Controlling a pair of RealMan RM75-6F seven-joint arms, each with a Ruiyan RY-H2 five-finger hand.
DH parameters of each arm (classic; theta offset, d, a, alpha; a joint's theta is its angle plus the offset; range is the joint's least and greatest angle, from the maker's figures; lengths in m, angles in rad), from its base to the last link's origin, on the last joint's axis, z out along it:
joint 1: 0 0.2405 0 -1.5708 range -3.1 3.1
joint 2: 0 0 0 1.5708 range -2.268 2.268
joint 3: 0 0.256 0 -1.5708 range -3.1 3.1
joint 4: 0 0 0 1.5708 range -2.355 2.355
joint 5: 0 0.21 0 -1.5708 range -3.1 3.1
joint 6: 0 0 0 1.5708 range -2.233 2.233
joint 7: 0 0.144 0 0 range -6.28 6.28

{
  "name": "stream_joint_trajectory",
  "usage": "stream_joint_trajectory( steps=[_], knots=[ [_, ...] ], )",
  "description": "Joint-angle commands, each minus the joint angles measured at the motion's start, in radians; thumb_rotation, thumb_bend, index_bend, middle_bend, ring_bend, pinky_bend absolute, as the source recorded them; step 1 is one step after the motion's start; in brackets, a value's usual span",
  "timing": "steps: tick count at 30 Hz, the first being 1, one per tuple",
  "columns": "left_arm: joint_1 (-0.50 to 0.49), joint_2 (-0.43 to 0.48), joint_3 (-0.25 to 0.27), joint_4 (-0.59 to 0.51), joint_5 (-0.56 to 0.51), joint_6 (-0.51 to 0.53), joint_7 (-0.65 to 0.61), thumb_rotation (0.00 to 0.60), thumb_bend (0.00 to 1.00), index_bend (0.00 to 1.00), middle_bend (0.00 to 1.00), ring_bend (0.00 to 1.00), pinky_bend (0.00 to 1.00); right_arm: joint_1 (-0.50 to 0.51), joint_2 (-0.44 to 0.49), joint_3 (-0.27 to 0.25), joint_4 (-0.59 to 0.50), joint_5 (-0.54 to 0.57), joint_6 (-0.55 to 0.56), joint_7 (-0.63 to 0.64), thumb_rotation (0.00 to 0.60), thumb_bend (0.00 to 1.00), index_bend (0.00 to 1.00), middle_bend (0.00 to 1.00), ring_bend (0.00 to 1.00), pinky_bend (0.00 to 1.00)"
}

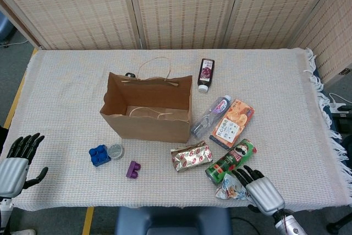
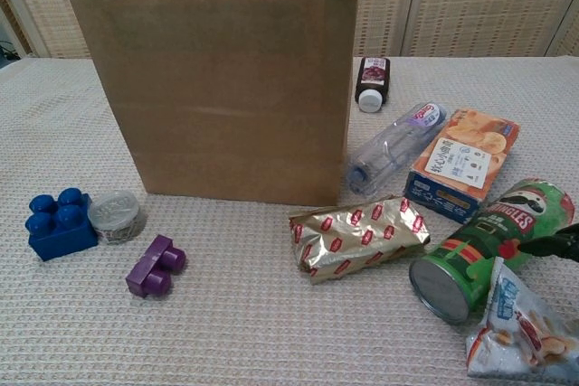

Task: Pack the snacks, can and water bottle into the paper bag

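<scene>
One open right hand (image 1: pixel 257 190), fingers spread, over a crinkly white snack packet (image 2: pixel 523 332): light, crushable; grasp mid-body.

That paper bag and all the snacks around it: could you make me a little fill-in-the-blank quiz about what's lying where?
1. The paper bag stands upright with its top ____.
2. The green can lies on its ____.
3. The robot's ____ hand reaches over the small snack packet.
4. The blue block sits beside a small round ____ tin.

Missing words: open; side; right; silver
</scene>
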Motion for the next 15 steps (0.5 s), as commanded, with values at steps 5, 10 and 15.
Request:
stream_joint_trajectory(
  steps=[5, 10, 15],
  knots=[
    [0.0, 0.0, 0.0, 0.0, 0.0, 0.0, 0.003, 0.6, 0.33, 0.01, 0.0, 0.0, 0.0, -0.01, 0.001, -0.028, 0.017, -0.018, 0.018, 0.017, 0.6, 0.03, 0.11, 0.17, 0.1, 0.29],
    [0.0, -0.001, 0.0, 0.0, 0.0, 0.001, 0.003, 0.6, 0.33, 0.01, 0.0, 0.0, 0.0, -0.004, -0.021, -0.022, 0.03, -0.001, 0.007, -0.002, 0.6, 0.03, 0.11, 0.17, 0.1, 0.29],
    [0.0, 0.0, 0.0, 0.0, 0.0, 0.001, 0.002, 0.6, 0.33, 0.01, 0.0, 0.0, 0.0, 0.004, -0.052, -0.011, 0.032, 0.034, -0.012, -0.047, 0.6, 0.03, 0.13, 0.17, 0.1, 0.3]
  ],
)
